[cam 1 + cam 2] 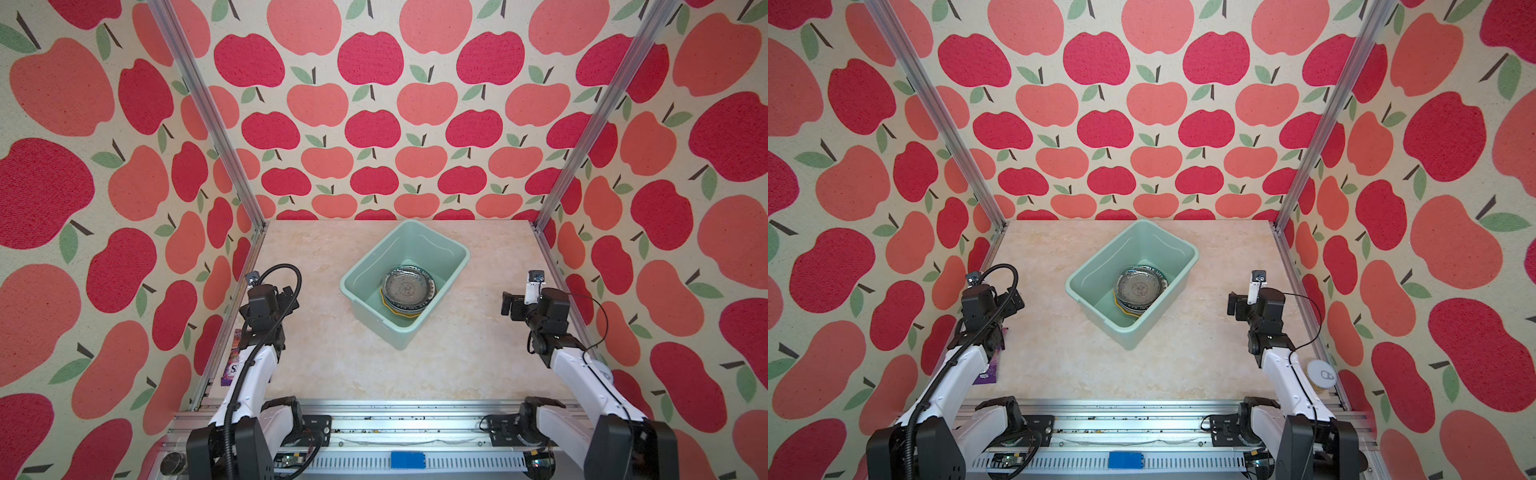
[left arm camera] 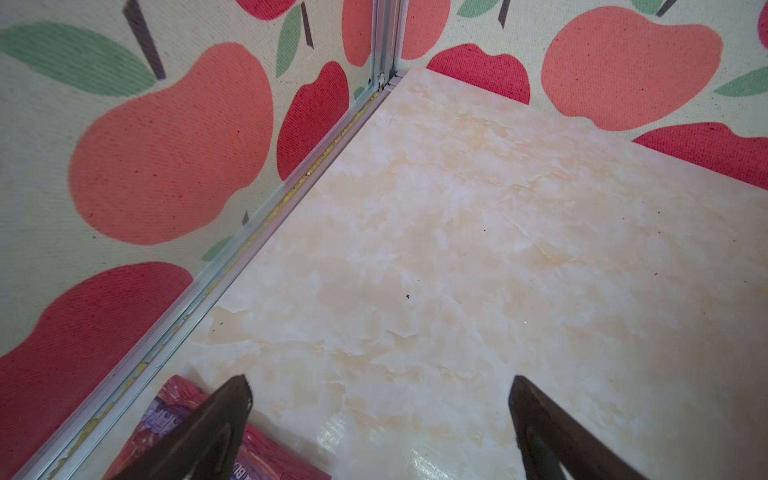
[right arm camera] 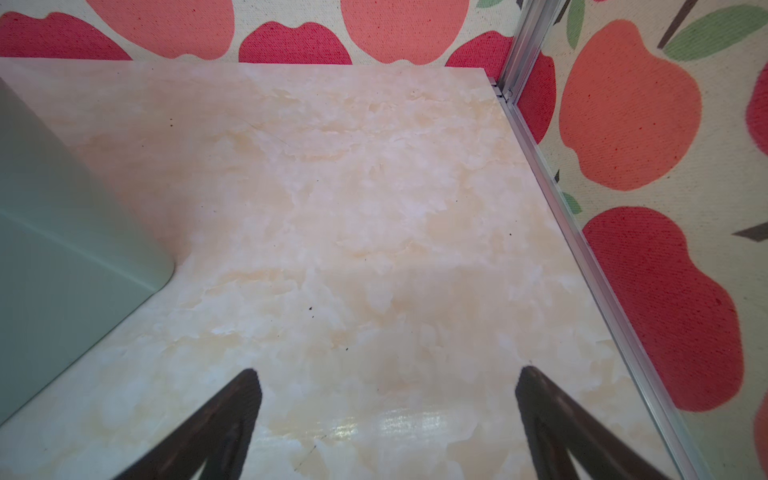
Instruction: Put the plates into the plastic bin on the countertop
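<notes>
I see the plates [image 1: 409, 291] stacked in the plastic bin [image 1: 374, 324], none visible on the countertop [image 1: 332, 365]; left gripper [image 2: 380, 386] and right gripper [image 3: 388, 378] gape wide, empty, so the job looks done.

**Stack in the bin is keeping its secrets**

The clear glass plate [image 1: 408, 286] is sitting on top and covering nearly everything beneath. Only a sliver of the yellow plate [image 1: 383, 302] is peeking out, and the lettering on a white plate [image 1: 405, 310] is proving too small to read. The left arm [image 1: 955, 374] is blocking most of the purple candy bag [image 1: 990, 369]. In the right wrist view, the plastic bin [image 3: 62, 249] is running off the frame's edge.
</notes>
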Robot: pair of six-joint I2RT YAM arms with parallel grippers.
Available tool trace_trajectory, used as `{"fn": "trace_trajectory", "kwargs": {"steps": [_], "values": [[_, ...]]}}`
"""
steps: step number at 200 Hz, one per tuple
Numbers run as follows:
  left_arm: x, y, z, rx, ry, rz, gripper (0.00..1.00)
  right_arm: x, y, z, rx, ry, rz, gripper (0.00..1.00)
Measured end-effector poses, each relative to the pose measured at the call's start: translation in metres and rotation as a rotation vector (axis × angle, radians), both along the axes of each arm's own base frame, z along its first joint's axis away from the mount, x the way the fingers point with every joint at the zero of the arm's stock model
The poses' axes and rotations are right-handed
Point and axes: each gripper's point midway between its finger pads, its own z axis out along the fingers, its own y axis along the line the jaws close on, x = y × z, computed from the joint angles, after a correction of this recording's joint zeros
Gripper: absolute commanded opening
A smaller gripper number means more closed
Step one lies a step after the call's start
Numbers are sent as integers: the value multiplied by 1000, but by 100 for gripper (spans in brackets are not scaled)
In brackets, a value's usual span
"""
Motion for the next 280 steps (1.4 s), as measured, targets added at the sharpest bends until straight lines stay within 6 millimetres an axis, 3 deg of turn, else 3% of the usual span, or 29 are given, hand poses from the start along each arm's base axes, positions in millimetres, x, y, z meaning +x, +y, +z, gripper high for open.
{"fn": "trace_trajectory", "kwargs": {"steps": [27, 75, 115, 128, 144, 163, 180, 280], "values": [[17, -5, -27, -21, 0, -37, 99, 17, 5, -20, 24, -28, 22, 98], [37, -32, -61, -38, 2, -152, 99, 41, 19, -20, 27, -133, 88, 99], [69, -67, -54, 51, -5, -348, 99, 45, 22, -56, 29, -80, 105, 99], [75, -70, -51, 75, -33, -374, 99, 48, 22, -51, 26, -100, 107, 99], [77, -60, -54, 67, -55, -356, 99, 51, 22, -45, 25, -118, 107, 99], [70, -43, -65, 67, -76, -318, 99, 52, 22, -43, 25, -129, 108, 99], [64, -44, -74, 56, -56, -324, 99, 52, 23, -43, 25, -129, 108, 99], [75, -57, -52, 105, -153, -336, 99, 54, 27, -37, 21, -155, 118, 99]]}}
